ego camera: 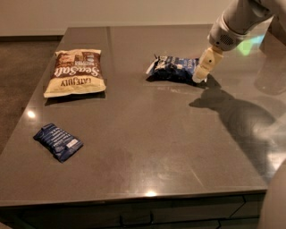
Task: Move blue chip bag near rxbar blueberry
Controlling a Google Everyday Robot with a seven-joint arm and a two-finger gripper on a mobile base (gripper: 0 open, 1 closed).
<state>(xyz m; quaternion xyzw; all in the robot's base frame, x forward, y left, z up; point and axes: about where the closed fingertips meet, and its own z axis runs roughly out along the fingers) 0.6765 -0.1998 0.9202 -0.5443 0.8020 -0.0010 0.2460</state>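
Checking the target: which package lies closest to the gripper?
The blue chip bag; the gripper is at its right end. The Sea Salt bag and rxbar blueberry lie far off to the left.

Place: it looked like a kitchen or break area.
Counter: a dark polished counter had a drawer handle under its near edge.
Snacks: a Sea Salt bag, a blue chip bag and an rxbar blueberry lay on it.
Surroundings: a plain pale wall stood behind.
Gripper: the gripper was at the chip bag's right end.
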